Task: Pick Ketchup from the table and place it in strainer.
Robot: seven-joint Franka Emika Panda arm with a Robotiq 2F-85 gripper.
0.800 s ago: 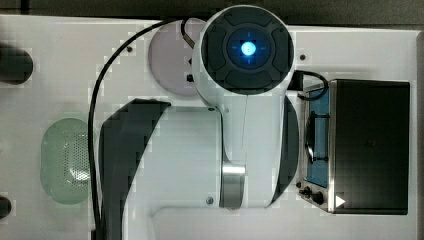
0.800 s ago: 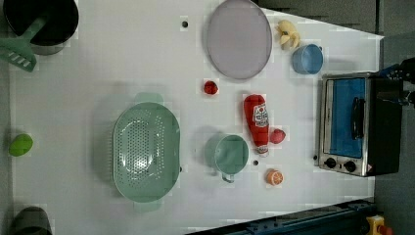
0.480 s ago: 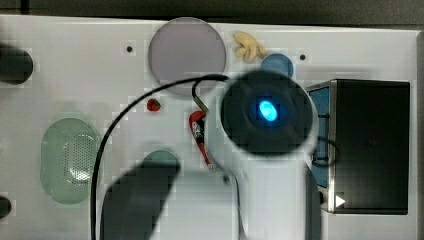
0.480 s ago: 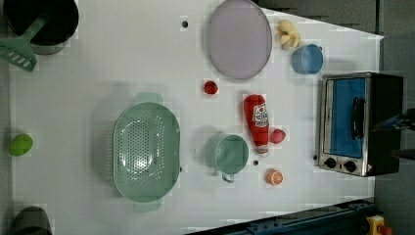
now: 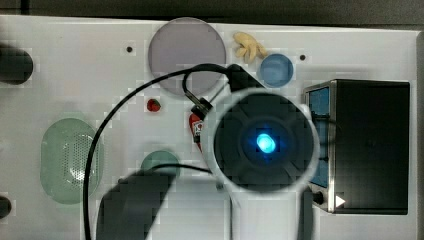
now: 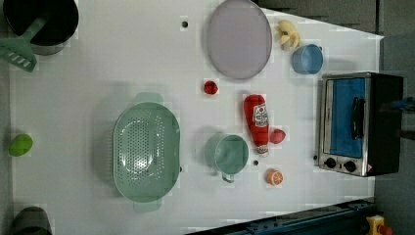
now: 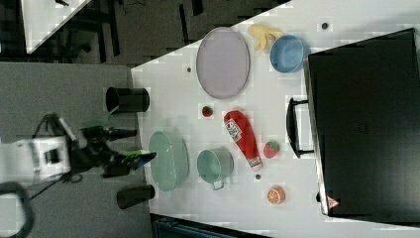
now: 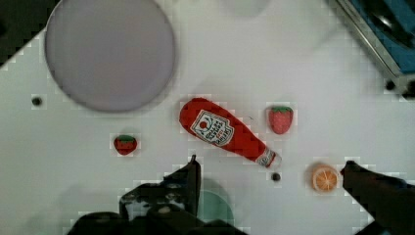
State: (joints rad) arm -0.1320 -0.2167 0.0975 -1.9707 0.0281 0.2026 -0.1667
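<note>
The ketchup (image 6: 258,122) is a red bottle with a white label, lying flat on the white table between two strawberries; it also shows as ketchup (image 8: 222,131), ketchup (image 7: 241,133) and, partly under the arm, ketchup (image 5: 196,127). The strainer (image 6: 146,152), a pale mint-green oval basket with holes, sits apart from it past the green cup (image 6: 227,154); it shows too as strainer (image 5: 70,160) and strainer (image 7: 169,159). My gripper (image 8: 271,171) hangs above the table close to the bottle's cap end, open wide, with nothing between its fingers (image 8: 193,171).
Around the bottle lie a strawberry (image 6: 211,87), a second strawberry (image 6: 277,136) and an orange slice (image 6: 274,176). A grey plate (image 6: 238,38), blue bowl (image 6: 307,58), toaster oven (image 6: 355,122) and black pot (image 6: 41,19) ring the table. The arm (image 5: 265,142) covers the middle in the top view.
In the top view the arm's wrist has swung down and toward the top view's right, now above the ketchup. The objects on the table have not moved.
</note>
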